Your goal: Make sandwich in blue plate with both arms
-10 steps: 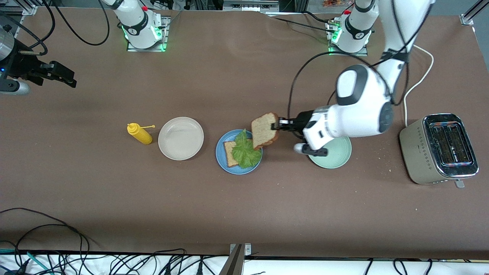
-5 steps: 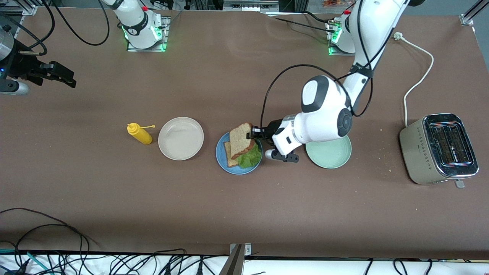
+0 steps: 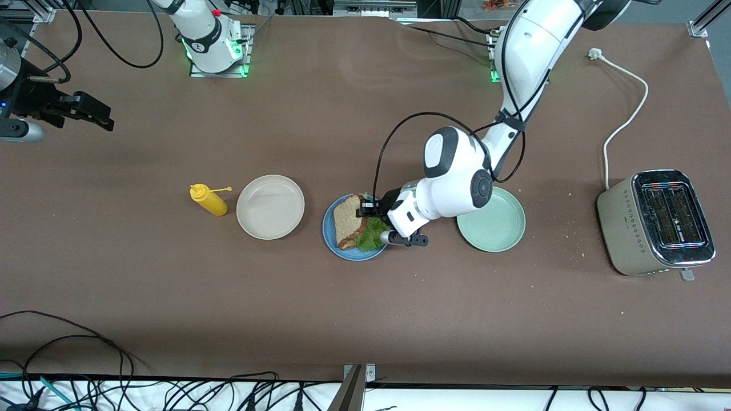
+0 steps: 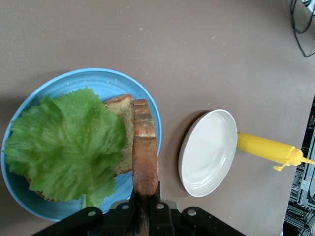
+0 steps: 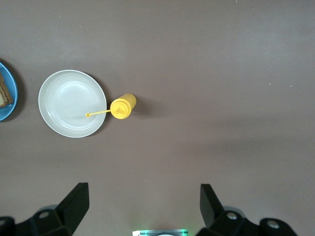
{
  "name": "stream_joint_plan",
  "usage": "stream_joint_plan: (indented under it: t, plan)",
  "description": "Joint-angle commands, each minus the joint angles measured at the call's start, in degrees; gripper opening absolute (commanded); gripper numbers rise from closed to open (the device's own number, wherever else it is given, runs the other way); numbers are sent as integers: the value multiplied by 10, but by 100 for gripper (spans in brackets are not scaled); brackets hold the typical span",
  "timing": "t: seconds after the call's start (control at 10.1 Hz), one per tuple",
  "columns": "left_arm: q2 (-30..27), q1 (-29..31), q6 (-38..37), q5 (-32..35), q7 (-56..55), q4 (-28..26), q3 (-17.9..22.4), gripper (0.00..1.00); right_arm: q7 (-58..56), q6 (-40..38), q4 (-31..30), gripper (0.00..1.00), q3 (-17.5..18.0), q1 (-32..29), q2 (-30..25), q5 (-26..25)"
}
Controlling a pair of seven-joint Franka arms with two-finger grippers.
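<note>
Landmark: the blue plate (image 3: 330,235), mid-table (image 3: 365,319). It holds the nearest task things. The lettuce leaf (image 3: 372,233) lies on the bottom bread slice (image 4: 124,114) on the plate, covering most of it; only a strip of that slice shows past the leaf in my left wrist view.

My left claw (image 3: 365,209) is over the plate, on the edge toward my left arm's end of the table, clenched on the top bread slice (image 3: 348,220). That slice is tilted, not flat: in my left wrist view it stands on edge with the crust facing the camera, just beside the leaf and over the bottom slice. I cannot tell whether its low edge touches the food below.

Pale green plate (image 3: 492,220): beside the blue plate toward my left arm's end, partly under my left forearm. Toaster (image 3: 657,221): same direction, well apart from the blue plate.

Beige plate (image 3: 270,206): just beside the blue plate toward my right arm's end. Yellow squeeze bottle (image 3: 209,200): just beside the beige plate, same direction, upright.

My right claw (image 3: 85,112) waits well apart from the blue plate, up in the air over the right arm's end of the table, fingers (image 5: 75,202) spread wide, nothing in them.
</note>
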Motion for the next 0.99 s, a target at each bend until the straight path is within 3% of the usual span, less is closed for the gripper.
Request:
stream_joint_plan:
  t: [0.0, 0.1, 0.2, 0.69, 0.89]
  plan:
    - [19, -3, 4, -12, 8, 21, 9, 8, 7, -8, 9, 100, 2, 0, 2, -3]
    - [17, 3, 4, -13, 8, 20, 14, 59, 7, -8, 9, 100, 2, -1, 1, -3]
    - [15, 8, 4, -14, 8, 17, 17, 100, 8, -8, 9, 100, 2, 0, 1, -3]
    - [11, 42, 3, -13, 7, 10, 25, 100, 8, -8, 9, 100, 2, 0, 1, -3]
    - [-47, 82, -2, -2, 6, -16, 26, 100, 8, -8, 9, 100, 2, 0, 2, -3]
